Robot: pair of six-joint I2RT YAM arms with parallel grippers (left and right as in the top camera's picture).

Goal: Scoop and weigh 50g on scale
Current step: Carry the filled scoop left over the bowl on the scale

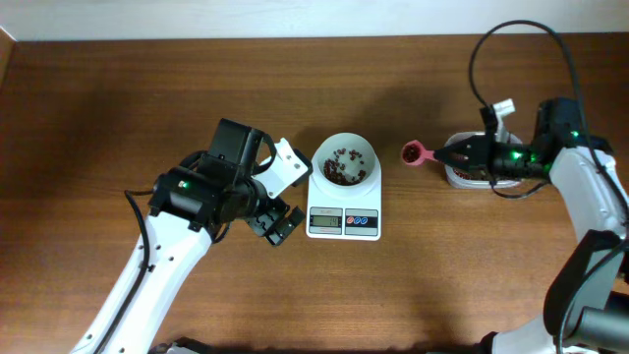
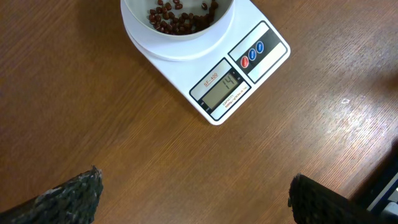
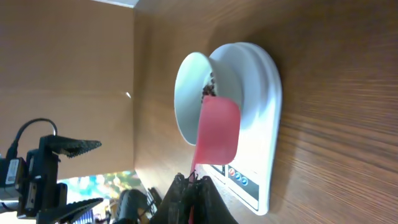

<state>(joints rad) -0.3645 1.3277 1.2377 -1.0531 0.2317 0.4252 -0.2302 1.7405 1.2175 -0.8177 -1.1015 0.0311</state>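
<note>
Scale (image 1: 343, 224) at table ctr, bowl (image 1: 363, 151) on platform w/ thin layer of beans (image 1: 339, 169). Display (image 2: 222, 92) reads 14, target not met. R gripper (image 1: 445, 154) pinching pink scoop (image 1: 414, 152), 3 o'clock of bowl. L gripper (image 1: 287, 197) spread, idle at 9 o'clock. More scoops req'd.

Can read scale (image 1: 343, 223) digits and tell scoop (image 1: 412, 152) contents from overhead. Cuts bowl (image 2: 137, 22) at left wrist view's top edge. Hides tub (image 1: 458, 178) mostly under right gripper (image 1: 442, 154).

The table (image 1: 147, 98) is viewed whole from straight above. The scale (image 1: 343, 224) is shared by all views, looked down on closely at left and seemingly sideways at right.
</note>
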